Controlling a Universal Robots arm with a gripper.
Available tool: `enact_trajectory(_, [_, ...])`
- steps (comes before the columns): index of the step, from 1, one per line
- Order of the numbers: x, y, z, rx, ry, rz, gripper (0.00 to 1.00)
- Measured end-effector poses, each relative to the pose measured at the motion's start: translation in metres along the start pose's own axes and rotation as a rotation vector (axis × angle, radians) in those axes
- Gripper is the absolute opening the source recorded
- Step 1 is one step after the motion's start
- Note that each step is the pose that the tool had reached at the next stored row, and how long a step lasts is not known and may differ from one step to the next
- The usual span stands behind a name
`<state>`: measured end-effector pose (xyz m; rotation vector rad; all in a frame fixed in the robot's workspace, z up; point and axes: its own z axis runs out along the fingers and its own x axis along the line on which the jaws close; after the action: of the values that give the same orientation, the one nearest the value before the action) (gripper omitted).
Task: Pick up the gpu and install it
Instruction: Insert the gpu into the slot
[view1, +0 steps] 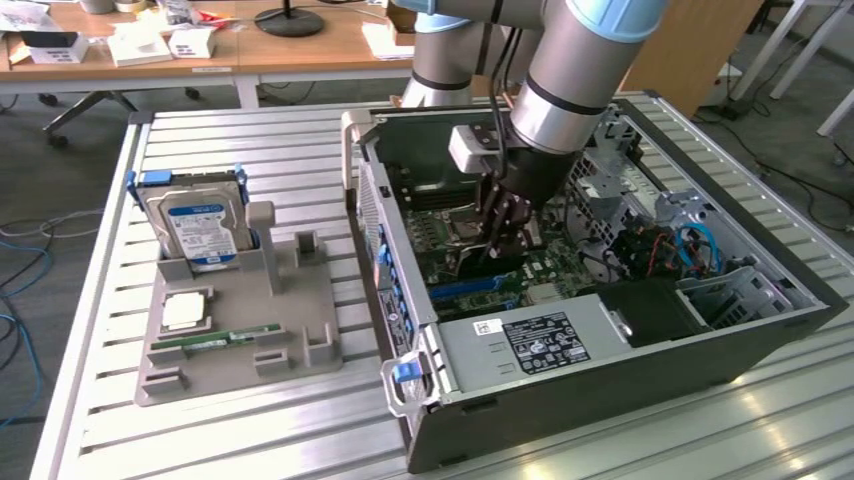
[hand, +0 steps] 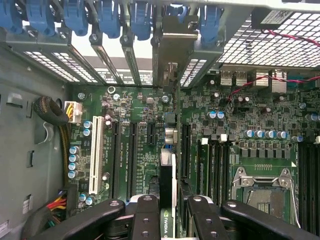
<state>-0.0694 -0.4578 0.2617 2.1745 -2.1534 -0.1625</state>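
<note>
My gripper (view1: 505, 228) reaches down into the open computer case (view1: 747, 345), over the green motherboard (view1: 554, 262). It is shut on the gpu (hand: 167, 167), a thin card seen edge-on between the two black fingers (hand: 146, 216). The card stands upright over the long expansion slots (hand: 131, 155) of the motherboard (hand: 235, 130). Its metal bracket end (hand: 171, 47) lies against the slotted rear wall of the case, below the blue clips (hand: 107, 17). Whether its edge is seated in a slot cannot be seen. In the exterior view the card is mostly hidden by the gripper.
A grey parts holder (view1: 310, 335) sits to the exterior view's left of the case, with a silver hard drive (view1: 198, 225) standing in it and a green RAM stick (view1: 216, 342) standing on its long edge. Inside the case are a power supply (view1: 534, 345), a CPU socket (hand: 262, 190) and cables (hand: 52, 112).
</note>
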Motion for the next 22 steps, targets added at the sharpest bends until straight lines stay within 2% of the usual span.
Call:
enact_trajectory(4, [0.0000,0.0001,0.0001,0.0011,0.0000,0.000,0.26])
enact_trajectory(6, [0.0000,0.0003,0.0002,0.0074,-0.0002,0.000,0.26])
enact_trajectory(8, [0.0000,0.0002,0.0001,0.0103,0.0000,0.000,0.26])
enact_trajectory(22, [0.0000,0.0026,0.0005,0.0112,0.0001,0.000,0.26])
